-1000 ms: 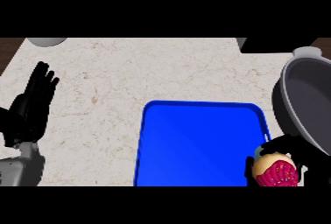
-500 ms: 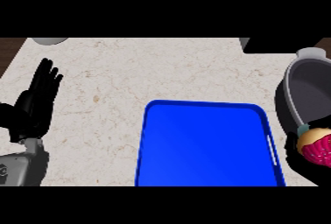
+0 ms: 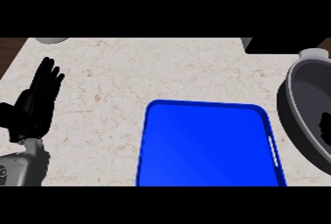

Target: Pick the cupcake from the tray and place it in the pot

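Half a second before, the right hand had shown at the right edge of the head view with the pink-topped cupcake in it, just beside the pot; at this moment the cupcake had gone from sight and its place could not be told. Only a small black shape, probably part of the right hand (image 3: 325, 127), showed inside the pot at the frame's edge, and whether its fingers were apart or closed could not be told.

The left hand (image 3: 35, 103) had kept its place at the left of the speckled counter (image 3: 161, 70), fingers straight and up, holding nothing, its grey forearm (image 3: 22, 168) below it.

The blue tray (image 3: 207, 148) lay bare in the middle, near the lower edge. The dark grey pot (image 3: 304, 109) stood just right of it, cut by the frame.
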